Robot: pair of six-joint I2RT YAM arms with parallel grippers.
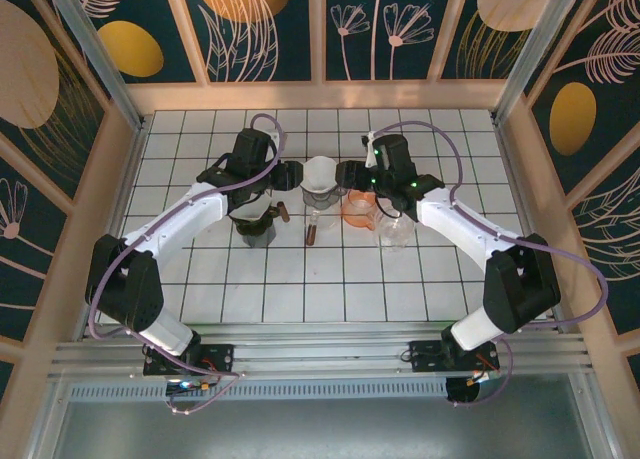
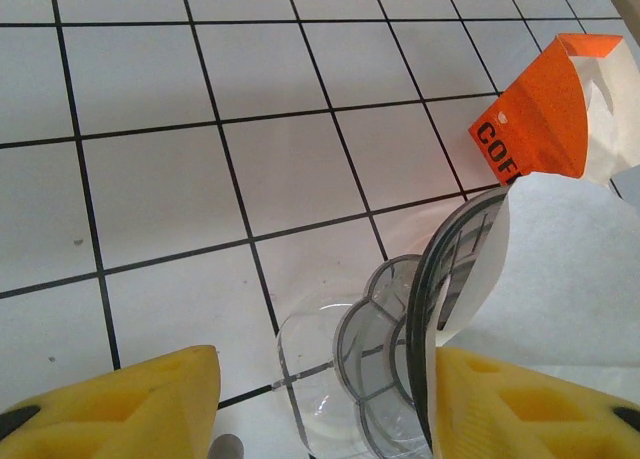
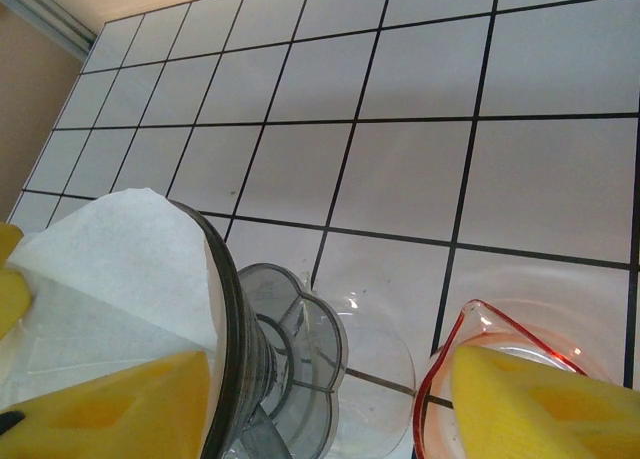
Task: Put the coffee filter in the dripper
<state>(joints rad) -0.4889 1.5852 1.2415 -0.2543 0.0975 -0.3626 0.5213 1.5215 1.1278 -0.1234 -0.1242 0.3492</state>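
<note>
The dripper (image 1: 319, 189) is a clear grey cone with a scalloped base, standing at the table's middle. The white paper coffee filter (image 1: 320, 170) sits in its mouth. My left gripper (image 1: 291, 175) is open at the dripper's left side. In the left wrist view the dripper (image 2: 400, 369) lies between the yellow pads, and the right pad (image 2: 520, 409) rests against the filter (image 2: 570, 269) inside the rim. My right gripper (image 1: 349, 175) is open on the other side. Its left pad (image 3: 110, 409) lies on the filter (image 3: 120, 269) beside the dripper (image 3: 285, 359).
An orange-rimmed measuring cup (image 1: 358, 211) and a clear glass (image 1: 396, 229) stand right of the dripper. A dark jug (image 1: 255, 225) and a brown stick-like object (image 1: 311, 229) are nearer me. An orange coffee packet (image 2: 535, 114) lies behind the filter. The cup's rim (image 3: 470, 314) sits under my right pad.
</note>
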